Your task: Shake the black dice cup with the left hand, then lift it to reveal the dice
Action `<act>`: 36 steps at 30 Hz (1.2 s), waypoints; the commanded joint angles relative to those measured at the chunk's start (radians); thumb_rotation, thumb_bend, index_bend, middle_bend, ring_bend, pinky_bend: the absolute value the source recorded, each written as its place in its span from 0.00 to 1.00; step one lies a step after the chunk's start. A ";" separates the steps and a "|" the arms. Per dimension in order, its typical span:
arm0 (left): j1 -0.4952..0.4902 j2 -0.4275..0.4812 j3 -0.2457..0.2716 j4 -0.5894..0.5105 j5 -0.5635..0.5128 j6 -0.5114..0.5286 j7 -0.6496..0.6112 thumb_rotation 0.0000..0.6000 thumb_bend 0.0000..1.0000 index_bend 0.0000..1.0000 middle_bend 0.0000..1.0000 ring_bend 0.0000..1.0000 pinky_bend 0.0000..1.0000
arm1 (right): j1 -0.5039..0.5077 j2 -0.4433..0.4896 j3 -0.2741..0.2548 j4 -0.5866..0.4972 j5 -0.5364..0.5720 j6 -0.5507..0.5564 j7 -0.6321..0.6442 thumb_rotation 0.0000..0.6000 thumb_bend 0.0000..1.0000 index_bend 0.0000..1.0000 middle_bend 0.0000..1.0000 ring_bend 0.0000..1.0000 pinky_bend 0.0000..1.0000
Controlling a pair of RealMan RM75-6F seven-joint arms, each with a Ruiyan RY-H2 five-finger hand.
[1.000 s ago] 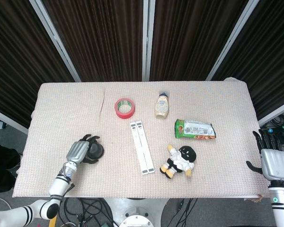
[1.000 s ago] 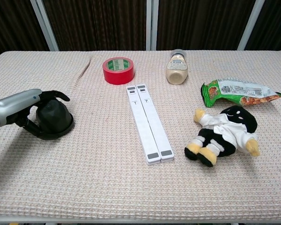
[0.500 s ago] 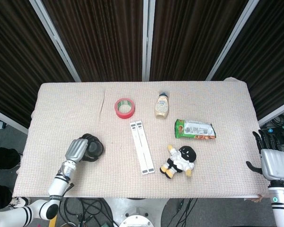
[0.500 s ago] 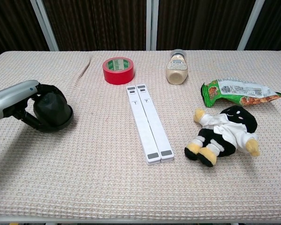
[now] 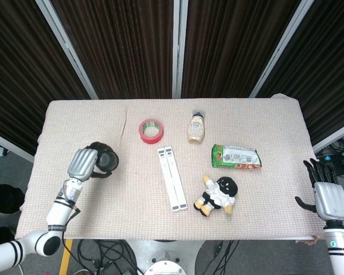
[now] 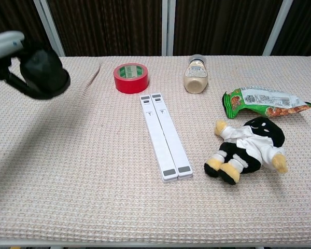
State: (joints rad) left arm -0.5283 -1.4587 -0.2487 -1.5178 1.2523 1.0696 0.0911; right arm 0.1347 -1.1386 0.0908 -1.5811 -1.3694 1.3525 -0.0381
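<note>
The black dice cup (image 6: 41, 72) is held up off the table (image 6: 93, 171) by the left hand (image 5: 83, 163), whose dark fingers wrap its sides; half a second ago it sat low on the cloth at the near left, and now it is raised and carried further back on the left side, so that in the chest view it hangs at the top left corner with its rim clear of the surface; no dice can be made out on the cloth beneath it; the cup is a rounded, matte black dome with a flared base. The right hand (image 5: 327, 195) hangs beyond the table's right edge, fingers apart and holding nothing, much where it was before.

The other things have not shifted; the table wears a pale pink cloth of waffle weave; a roll of red tape (image 6: 130, 78), a short glossy ring with green inside, lies flat toward the back; a small bottle (image 6: 196, 74) of cream-coloured stuff lies beside it to the right; two long white flat bars (image 6: 165, 136) lie side by side, touching, down the middle; a crinkled green snack bag (image 6: 267, 102) lies at the right; just in front of it sprawls a soft plush doll (image 6: 248, 148), black and white with yellow feet.
</note>
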 commanded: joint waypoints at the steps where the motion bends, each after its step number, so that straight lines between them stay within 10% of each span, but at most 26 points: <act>1: -0.062 0.126 -0.139 -0.159 -0.018 0.060 0.105 1.00 0.25 0.46 0.44 0.24 0.39 | -0.003 0.003 -0.005 0.003 -0.021 0.011 0.013 1.00 0.10 0.00 0.00 0.00 0.00; 6: -0.086 0.140 -0.205 -0.240 -0.035 0.158 0.183 1.00 0.25 0.47 0.46 0.27 0.42 | -0.006 -0.001 -0.012 0.011 -0.025 0.009 0.023 1.00 0.10 0.00 0.00 0.00 0.00; 12: -0.107 0.142 0.016 -0.152 -0.289 -0.217 0.189 1.00 0.25 0.47 0.46 0.27 0.42 | -0.006 0.000 -0.012 0.013 -0.024 0.006 0.018 1.00 0.10 0.00 0.00 0.00 0.00; 15: -0.138 0.126 0.014 -0.092 -0.392 -0.320 0.130 1.00 0.25 0.47 0.46 0.27 0.42 | -0.008 0.000 -0.011 0.012 -0.025 0.014 0.018 1.00 0.10 0.00 0.00 0.00 0.00; 26: -0.139 0.078 -0.194 -0.220 0.055 0.249 0.092 1.00 0.25 0.47 0.46 0.27 0.41 | -0.010 -0.004 -0.017 0.020 -0.019 0.001 0.022 1.00 0.10 0.00 0.00 0.00 0.00; 36: -0.131 0.087 0.054 -0.105 -0.213 -0.169 0.076 1.00 0.25 0.48 0.47 0.27 0.42 | -0.011 0.004 -0.010 0.021 -0.014 0.003 0.028 1.00 0.10 0.00 0.00 0.00 0.00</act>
State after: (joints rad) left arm -0.6516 -1.3595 -0.3273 -1.6862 1.1230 1.3139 0.2065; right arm 0.1237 -1.1339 0.0808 -1.5604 -1.3840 1.3563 -0.0092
